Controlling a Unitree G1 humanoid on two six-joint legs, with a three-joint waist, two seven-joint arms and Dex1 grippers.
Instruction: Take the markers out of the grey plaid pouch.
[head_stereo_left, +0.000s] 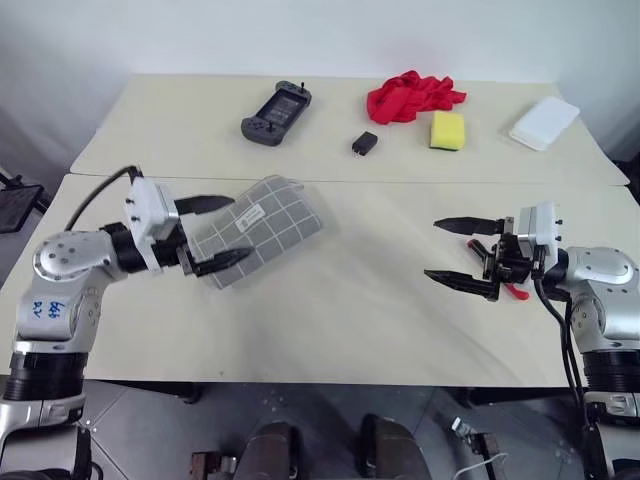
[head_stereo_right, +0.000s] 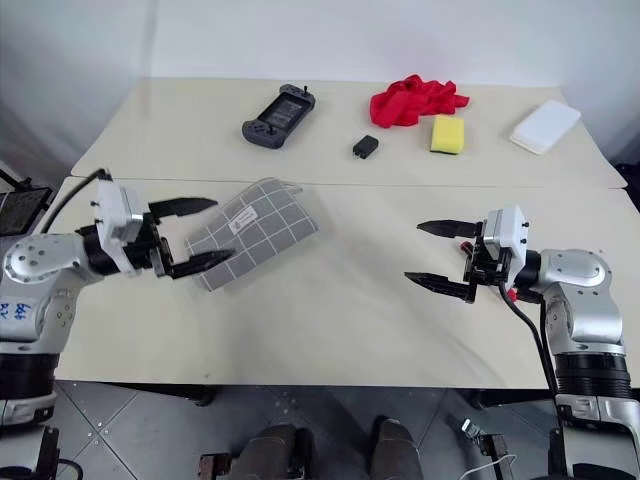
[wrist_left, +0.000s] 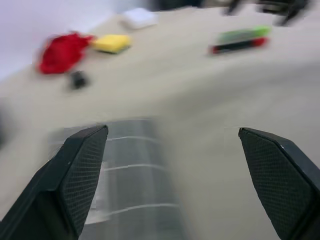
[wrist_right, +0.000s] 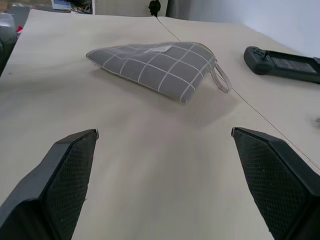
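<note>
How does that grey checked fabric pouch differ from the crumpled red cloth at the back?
The flat grey plaid fabric pouch is rectangular with thin white grid lines and a small white label; the bright red crumpled cloth is plain and bunched in a heap. The pouch lies on the near table by the left end effector, the cloth on the far table beside a yellow sponge block. Both are soft fabric.

The white label (head_stereo_left: 252, 213) on the grey plaid pouch (head_stereo_left: 262, 229) is unreadable.
</note>
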